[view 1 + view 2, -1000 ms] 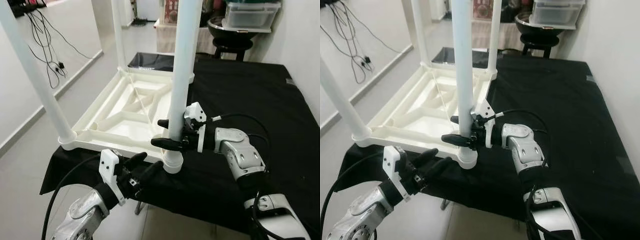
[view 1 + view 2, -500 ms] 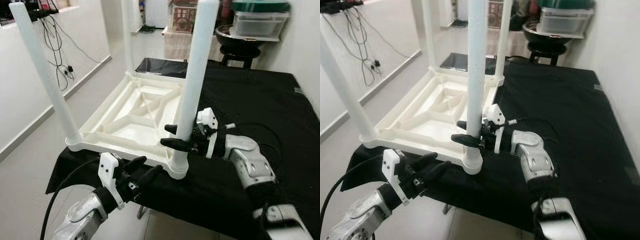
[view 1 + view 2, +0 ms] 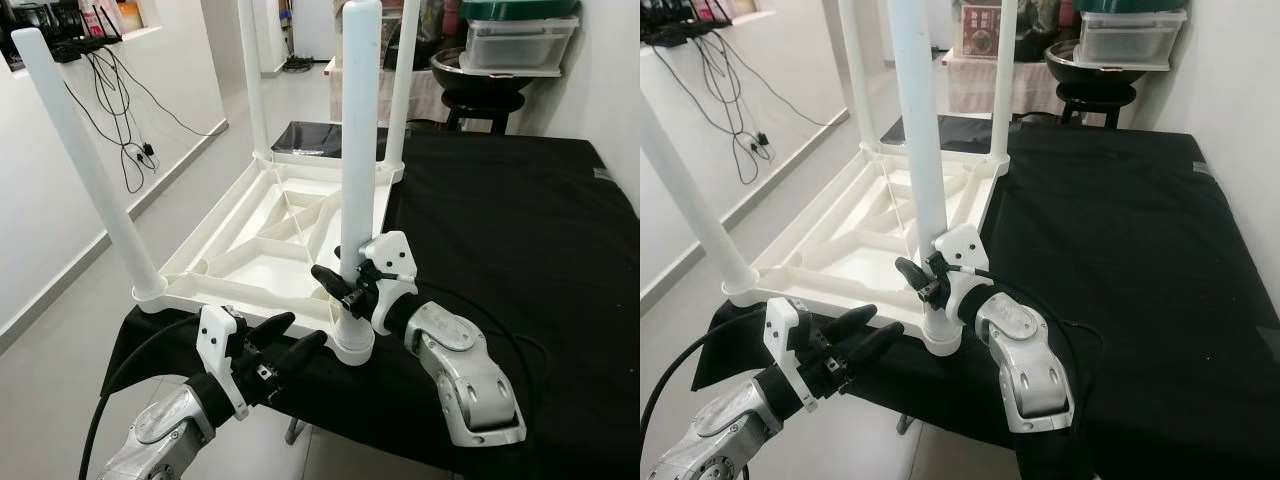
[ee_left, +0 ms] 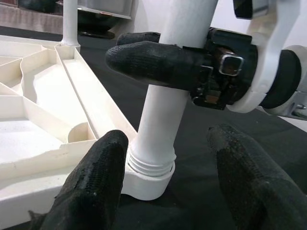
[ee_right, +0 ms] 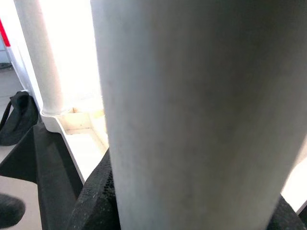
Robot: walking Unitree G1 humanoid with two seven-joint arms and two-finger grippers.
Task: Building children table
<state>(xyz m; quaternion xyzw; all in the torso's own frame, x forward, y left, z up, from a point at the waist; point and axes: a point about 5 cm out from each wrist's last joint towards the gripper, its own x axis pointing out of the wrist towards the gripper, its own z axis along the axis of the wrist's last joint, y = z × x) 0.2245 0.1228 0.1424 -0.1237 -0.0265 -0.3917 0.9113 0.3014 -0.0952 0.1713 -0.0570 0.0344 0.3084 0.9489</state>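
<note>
A white children's table top (image 3: 250, 262) lies upside down on the black-covered table (image 3: 520, 220), with all of its legs pointing up. My right gripper (image 3: 340, 285) is shut on the near right leg (image 3: 357, 150), a little above the leg's socket (image 3: 352, 345) at the front corner. The right wrist view looks straight onto that leg (image 5: 192, 120). My left gripper (image 3: 298, 330) is open just before the front edge, pointing at the socket. In the left wrist view its fingers (image 4: 91, 187) stand apart on either side of the leg's base (image 4: 151, 143) without touching it.
The near left leg (image 3: 90, 170) rises at the table's front left corner. Cables (image 3: 130, 120) hang on the left wall above open floor. At the back stands a stool with a bowl and a plastic box (image 3: 505, 45). The black cloth to the right is bare.
The camera has shifted. My right forearm has swung from the right side round to the front of the leg, with the gripper still on it. The left gripper has hardly moved.
</note>
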